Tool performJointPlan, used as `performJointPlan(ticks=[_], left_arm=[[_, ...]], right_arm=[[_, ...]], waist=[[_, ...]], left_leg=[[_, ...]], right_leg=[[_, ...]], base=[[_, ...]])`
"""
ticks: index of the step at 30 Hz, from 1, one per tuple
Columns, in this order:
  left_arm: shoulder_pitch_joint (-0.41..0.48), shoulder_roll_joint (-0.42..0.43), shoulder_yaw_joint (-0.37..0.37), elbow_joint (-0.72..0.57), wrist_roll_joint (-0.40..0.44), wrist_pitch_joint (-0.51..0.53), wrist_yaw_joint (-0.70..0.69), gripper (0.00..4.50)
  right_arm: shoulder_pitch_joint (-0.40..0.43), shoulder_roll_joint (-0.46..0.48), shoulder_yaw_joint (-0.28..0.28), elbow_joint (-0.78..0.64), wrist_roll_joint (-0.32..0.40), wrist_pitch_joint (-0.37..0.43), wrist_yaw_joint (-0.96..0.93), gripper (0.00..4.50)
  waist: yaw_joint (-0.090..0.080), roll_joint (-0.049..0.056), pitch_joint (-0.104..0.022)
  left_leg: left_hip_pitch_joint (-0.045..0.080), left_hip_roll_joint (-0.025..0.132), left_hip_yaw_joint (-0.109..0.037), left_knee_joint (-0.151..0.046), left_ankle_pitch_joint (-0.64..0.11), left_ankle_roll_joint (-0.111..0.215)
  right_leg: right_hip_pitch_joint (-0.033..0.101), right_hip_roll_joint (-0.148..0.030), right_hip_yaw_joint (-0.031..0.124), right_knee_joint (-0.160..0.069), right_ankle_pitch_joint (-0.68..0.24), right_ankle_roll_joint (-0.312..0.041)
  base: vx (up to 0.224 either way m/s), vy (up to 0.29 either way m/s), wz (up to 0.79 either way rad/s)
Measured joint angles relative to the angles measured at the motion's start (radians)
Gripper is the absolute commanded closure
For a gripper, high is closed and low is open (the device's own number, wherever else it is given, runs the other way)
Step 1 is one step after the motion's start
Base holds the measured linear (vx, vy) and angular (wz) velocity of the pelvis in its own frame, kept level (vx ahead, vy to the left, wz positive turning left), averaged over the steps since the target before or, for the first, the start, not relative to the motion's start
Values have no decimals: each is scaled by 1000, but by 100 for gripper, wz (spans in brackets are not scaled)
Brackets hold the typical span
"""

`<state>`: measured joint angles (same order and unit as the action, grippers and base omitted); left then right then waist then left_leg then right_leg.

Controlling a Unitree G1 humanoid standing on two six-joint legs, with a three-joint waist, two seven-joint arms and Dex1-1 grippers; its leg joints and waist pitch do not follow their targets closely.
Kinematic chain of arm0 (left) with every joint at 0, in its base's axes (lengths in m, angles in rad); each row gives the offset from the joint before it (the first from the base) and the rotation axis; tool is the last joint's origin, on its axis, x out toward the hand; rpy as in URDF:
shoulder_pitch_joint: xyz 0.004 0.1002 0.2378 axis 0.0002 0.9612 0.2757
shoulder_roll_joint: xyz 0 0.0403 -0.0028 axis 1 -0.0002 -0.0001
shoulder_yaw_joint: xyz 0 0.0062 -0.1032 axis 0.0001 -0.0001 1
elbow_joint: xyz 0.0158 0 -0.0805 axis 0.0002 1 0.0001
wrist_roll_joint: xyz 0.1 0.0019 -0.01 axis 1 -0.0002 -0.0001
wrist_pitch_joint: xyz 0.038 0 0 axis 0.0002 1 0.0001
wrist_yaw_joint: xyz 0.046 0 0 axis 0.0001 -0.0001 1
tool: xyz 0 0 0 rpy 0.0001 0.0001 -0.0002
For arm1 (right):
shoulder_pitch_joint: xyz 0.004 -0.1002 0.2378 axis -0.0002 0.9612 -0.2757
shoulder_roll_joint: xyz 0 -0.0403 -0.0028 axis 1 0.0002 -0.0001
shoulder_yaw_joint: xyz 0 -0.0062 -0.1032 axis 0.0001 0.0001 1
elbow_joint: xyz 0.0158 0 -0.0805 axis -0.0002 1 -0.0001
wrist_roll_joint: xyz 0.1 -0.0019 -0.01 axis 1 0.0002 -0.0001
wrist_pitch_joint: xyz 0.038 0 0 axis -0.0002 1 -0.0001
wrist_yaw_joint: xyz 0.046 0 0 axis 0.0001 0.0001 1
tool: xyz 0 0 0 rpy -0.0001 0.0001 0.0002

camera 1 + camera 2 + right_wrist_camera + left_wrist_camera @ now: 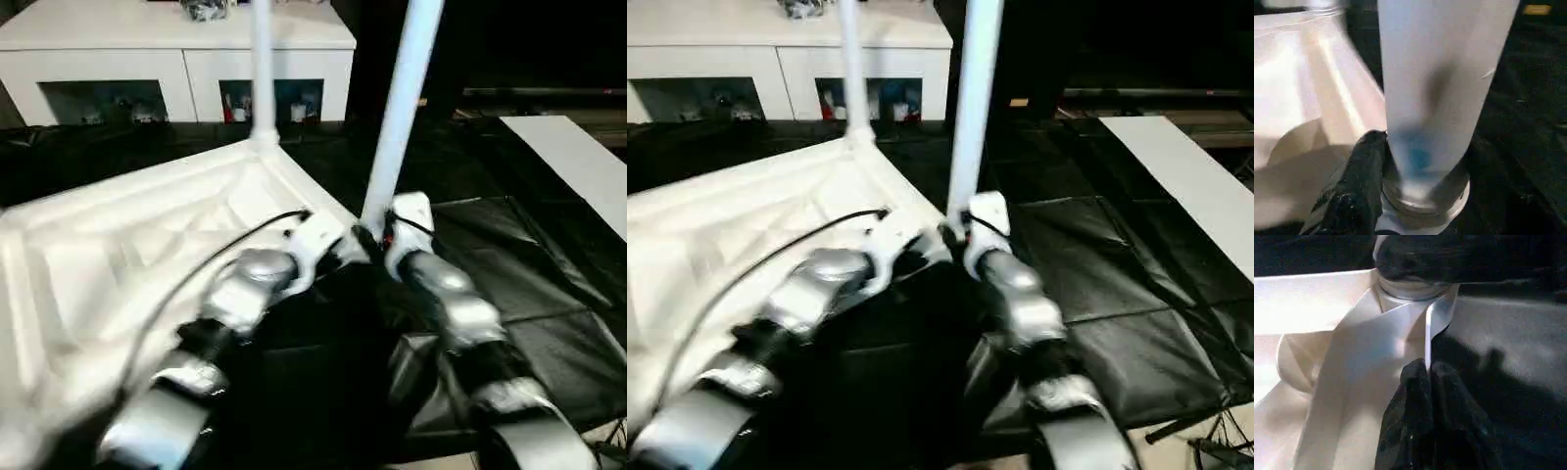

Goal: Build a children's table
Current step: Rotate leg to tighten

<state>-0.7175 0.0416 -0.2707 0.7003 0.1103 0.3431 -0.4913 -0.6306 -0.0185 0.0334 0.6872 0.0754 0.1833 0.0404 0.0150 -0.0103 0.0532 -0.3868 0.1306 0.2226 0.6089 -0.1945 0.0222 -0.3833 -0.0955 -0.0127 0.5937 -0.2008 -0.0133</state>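
The head views show the white tabletop [147, 245] lying upside down on the black floor mat [529, 284], ribbed side up, in front of a white cabinet [176, 49]. One white leg [262, 69] stands upright in the far corner socket; a second leg [402, 108] rises, slightly tilted, from the near corner. The left wrist view shows more: the left gripper [1427, 374] is clenched on a thin edge of the tabletop at that corner. In the right wrist view, the right gripper [1400, 161] is at the base of the second leg, one black finger [1364, 166] touching it; whether it grasps the leg I cannot tell.
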Motion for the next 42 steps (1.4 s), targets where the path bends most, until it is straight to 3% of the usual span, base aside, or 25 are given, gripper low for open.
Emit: performJointPlan(ticks=[2,4,7,12,20,21,24,28,40,42], left_arm=[[-1,0,0,1,2,-3,4,450],[-1,7,-1,-2,2,-3,-3,450],[0,28,0,-8,1,-6,-21,450],[11,67,-2,-33,0,-14,-68,450],[72,196,-39,-160,-35,-27,-300,450],[94,236,-50,-207,-57,-33,-374,450],[123,293,-68,-259,-81,-49,-494,450],[157,355,-92,-339,-101,-37,-615,450],[161,357,-102,-362,-108,-11,-641,450],[162,358,-102,-366,-108,-8,-643,450]], right_arm=[[-3,20,-8,6,1,-16,-9,231],[5,15,-13,5,5,-39,23,171],[41,3,11,-24,-7,-79,76,153],[58,-61,37,-113,-4,-54,164,108],[183,-280,88,-310,44,54,499,108],[229,-357,127,-387,64,59,611,108],[279,-440,151,-471,102,89,768,108],[311,-484,175,-565,150,118,898,108],[283,-489,188,-548,128,120,926,108],[280,-470,179,-530,128,120,924,144]], waist=[[0,0,0],[2,0,0],[1,0,0],[-6,0,0],[-4,-1,1],[4,-1,1],[18,-1,1],[30,-1,1],[30,-2,2],[30,-2,1]], left_leg=[[0,0,0,-1,0,0],[0,0,-1,-2,0,0],[0,1,-1,-3,0,0],[-2,3,-1,-4,0,-1],[-6,3,0,-5,0,-1],[-9,3,0,-5,0,-1],[-10,4,0,-5,0,-1],[-10,5,2,-4,0,-1],[-12,5,5,0,0,-1],[-12,5,5,0,0,0]], right_leg=[[0,0,-1,0,1,1],[0,0,-1,1,3,2],[-1,0,-2,1,5,4],[-4,1,-3,1,7,7],[-7,1,-3,-1,7,7],[-10,1,-3,-1,7,7],[-13,2,-3,2,7,7],[-12,1,-3,2,7,7],[-12,1,-1,2,9,4],[-12,1,-1,2,9,4]], base=[[0,0,0],[0,0,0],[0,0,0],[0,0,0],[0,0,0],[0,0,0],[0,0,0],[0,0,0],[0,0,0],[0,0,0]])
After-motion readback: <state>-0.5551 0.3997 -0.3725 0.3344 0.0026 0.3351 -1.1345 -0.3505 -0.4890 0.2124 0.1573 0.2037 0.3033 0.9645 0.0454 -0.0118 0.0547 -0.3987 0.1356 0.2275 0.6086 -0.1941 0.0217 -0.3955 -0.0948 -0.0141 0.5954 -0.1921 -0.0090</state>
